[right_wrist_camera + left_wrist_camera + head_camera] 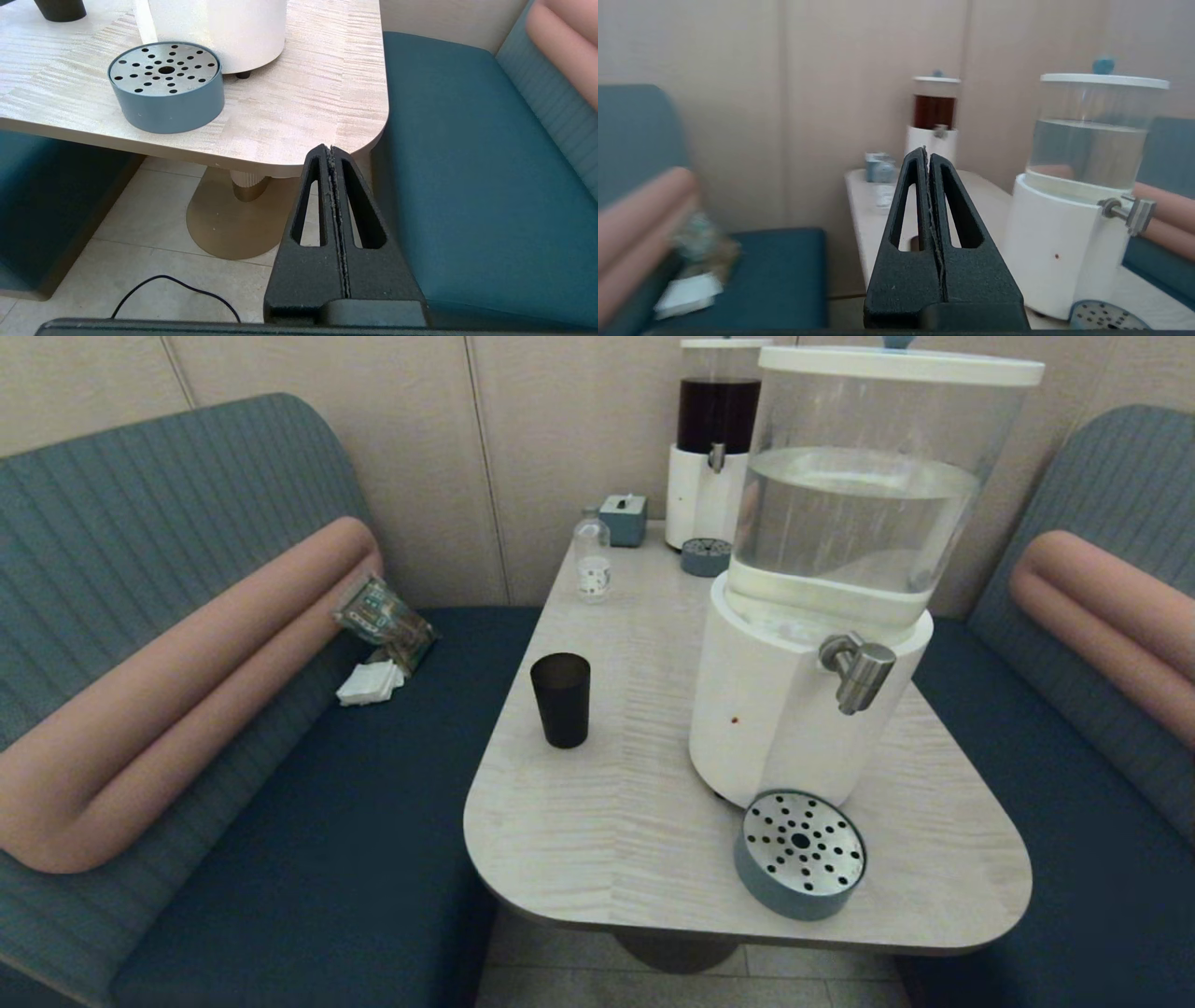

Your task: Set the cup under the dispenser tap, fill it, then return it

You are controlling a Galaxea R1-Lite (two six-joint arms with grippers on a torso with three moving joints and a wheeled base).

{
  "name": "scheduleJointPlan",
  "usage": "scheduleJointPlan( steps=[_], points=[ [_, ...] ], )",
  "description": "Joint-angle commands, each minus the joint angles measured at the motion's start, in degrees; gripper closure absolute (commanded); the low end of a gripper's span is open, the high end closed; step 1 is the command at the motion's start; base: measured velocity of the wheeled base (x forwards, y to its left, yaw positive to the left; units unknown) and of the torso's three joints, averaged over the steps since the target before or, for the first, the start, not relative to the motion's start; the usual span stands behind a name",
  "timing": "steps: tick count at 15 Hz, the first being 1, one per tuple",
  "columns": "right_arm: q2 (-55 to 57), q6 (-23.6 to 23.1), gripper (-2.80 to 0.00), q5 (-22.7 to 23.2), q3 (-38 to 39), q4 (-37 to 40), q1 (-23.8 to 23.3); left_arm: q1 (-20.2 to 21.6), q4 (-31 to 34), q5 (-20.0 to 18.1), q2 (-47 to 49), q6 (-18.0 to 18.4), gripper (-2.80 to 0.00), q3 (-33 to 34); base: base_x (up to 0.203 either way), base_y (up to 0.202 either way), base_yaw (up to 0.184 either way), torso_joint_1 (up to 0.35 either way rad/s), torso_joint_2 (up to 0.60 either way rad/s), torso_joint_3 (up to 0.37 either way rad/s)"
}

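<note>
The black cup (560, 698) stands upright on the pale table (597, 821), left of the large white-based dispenser (794, 709). The steel dispenser tap (857, 667) sticks out toward the front right, above the round blue drip tray (801, 854). Neither gripper shows in the head view. My left gripper (928, 151) is shut and empty, off the table's near-left side; it hides most of the cup, and the tap (1129, 213) is to its right. My right gripper (331, 149) is shut and empty, low by the table's front right corner, with the drip tray (166, 86) and the cup's base (60, 9) beyond.
At the table's back stand a small clear bottle (592, 560), a blue tissue box (624, 519) and a slimmer dark-liquid dispenser (714, 439) with its own tray (706, 556). Blue benches flank the table; a packet (383, 621) and napkins lie on the left one. A cable (177, 289) crosses the floor.
</note>
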Motion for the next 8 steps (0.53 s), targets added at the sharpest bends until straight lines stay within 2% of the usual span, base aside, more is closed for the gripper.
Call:
scheduleJointPlan(
  steps=[1, 3, 5, 7, 8],
  points=[
    [0.0, 0.0, 0.0, 0.0, 0.9, 0.0, 0.0, 2.2, 12.5, -0.2, -14.3, 0.0, 0.0, -1.8, 0.0, 0.0, 0.0, 0.0, 0.0, 0.0],
    [0.0, 0.0, 0.0, 0.0, 0.9, 0.0, 0.0, 4.7, 21.7, -1.0, -23.6, 2.1, 0.0, -2.6, 0.0, 0.0, 0.0, 0.0, 0.0, 0.0],
    [0.0, 0.0, 0.0, 0.0, 0.9, 0.0, 0.0, 6.1, 26.2, -1.5, -29.6, 12.4, 0.0, 0.2, 0.0, 0.0, 0.0, 0.0, 0.0, 0.0],
    [0.0, 0.0, 0.0, 0.0, 0.8, 0.0, 0.0, 6.4, 26.7, -1.8, -30.5, 14.4, 0.0, 8.7, 0.0, 0.0, 0.0, 0.0, 0.0, 0.0],
    [0.0, 0.0, 0.0, 0.0, 0.9, 0.0, 0.0, 6.5, 28.9, -1.7, -30.7, 15.0, 0.0, 11.3, 0.0, 0.0, 0.0, 0.0, 0.0, 0.0]
  ],
)
